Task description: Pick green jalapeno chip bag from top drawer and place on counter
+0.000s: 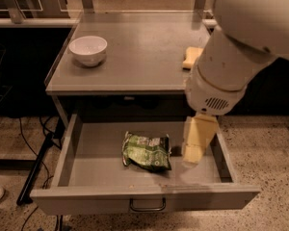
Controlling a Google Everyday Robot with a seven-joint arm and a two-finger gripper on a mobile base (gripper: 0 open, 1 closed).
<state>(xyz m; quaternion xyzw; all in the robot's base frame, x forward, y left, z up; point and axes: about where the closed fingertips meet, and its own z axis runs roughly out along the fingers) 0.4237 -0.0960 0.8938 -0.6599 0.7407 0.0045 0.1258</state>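
The green jalapeno chip bag [147,151] lies crinkled on the floor of the open top drawer [101,174], a little right of its middle. The drawer is pulled fully out, and its front panel carries a dark loop handle [148,206]. My gripper [194,153], cream-coloured, hangs below the big white arm [231,66] over the right part of the drawer. It is just right of the bag and apart from it. The grey counter [139,57] is above the drawer.
A white bowl [88,49] stands at the counter's left. A yellow sponge [191,57] lies at its right edge, partly behind the arm. Clear rails line the counter's sides. Dark cables and a black leg lie on the speckled floor at left.
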